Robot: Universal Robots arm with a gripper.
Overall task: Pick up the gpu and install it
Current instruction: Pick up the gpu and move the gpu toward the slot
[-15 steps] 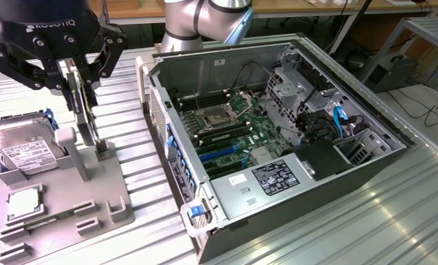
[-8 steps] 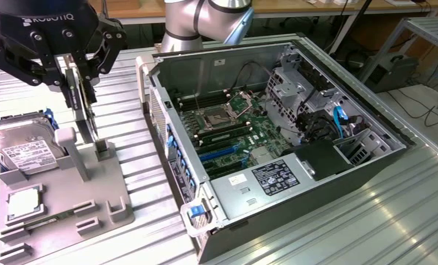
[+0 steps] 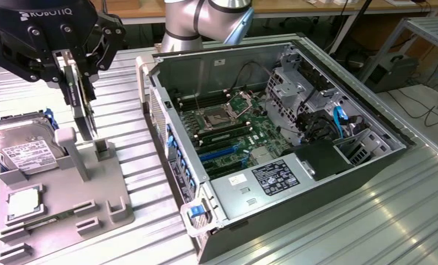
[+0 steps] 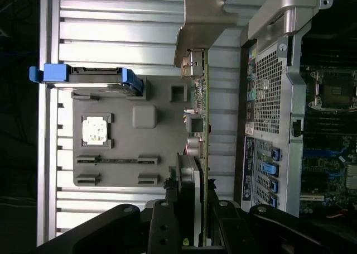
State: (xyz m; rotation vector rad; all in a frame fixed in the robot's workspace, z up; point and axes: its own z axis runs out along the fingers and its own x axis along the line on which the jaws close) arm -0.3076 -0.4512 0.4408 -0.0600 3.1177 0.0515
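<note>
computer case [image 3: 204,69]: open, centre frame.
grey fixture [image 3: 94,190]: lower left, beneath the gpu [image 3: 85,113].
gripper [image 3: 78,69]: upper left, clamped on the gpu.
gpu: upright, edge-on; lower edge near the grey fixture.
handling: pull straight up, no tilt, no twist.

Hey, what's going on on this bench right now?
A robot arm's gripper is shut on the gpu, holding the card upright on edge over the grey parts tray, beside the open computer case. A hard drive and a CPU chip sit in the tray. The card is not yet in the case. Whether it has fully cleared its tray holder is hard to tell.
</note>
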